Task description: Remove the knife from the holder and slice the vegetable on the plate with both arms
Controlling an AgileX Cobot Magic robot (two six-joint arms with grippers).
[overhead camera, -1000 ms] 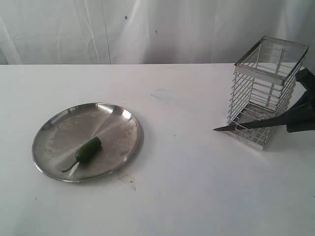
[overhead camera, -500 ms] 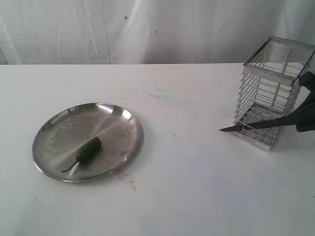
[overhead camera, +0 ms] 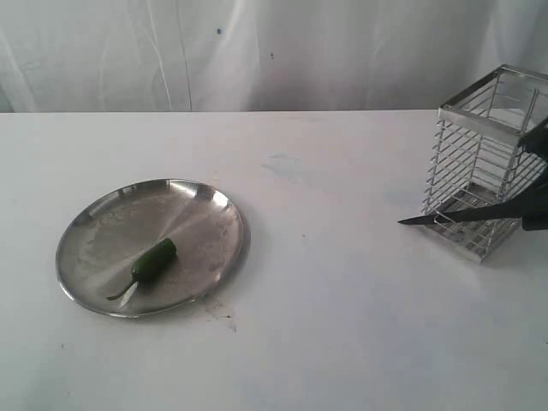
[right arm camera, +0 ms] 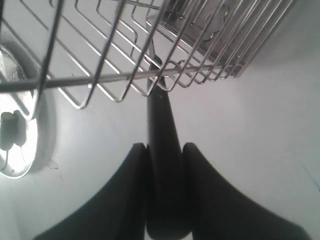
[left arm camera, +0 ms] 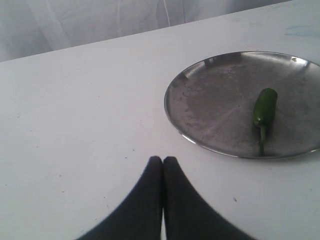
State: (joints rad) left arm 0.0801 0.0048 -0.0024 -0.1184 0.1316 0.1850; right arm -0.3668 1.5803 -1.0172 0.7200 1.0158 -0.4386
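Black knife (overhead camera: 462, 213) is clenched by its handle in our right gripper (right arm camera: 164, 147). The blade pokes out sideways through the lower wires of the holder (overhead camera: 479, 150), so we judge it is snagged and not free yet. Our left gripper (left arm camera: 162, 161) is pressed closed on nothing, off to the side, away from the plate (overhead camera: 193, 218) and the vegetable (overhead camera: 155, 258) lying there, well apart from the knife.
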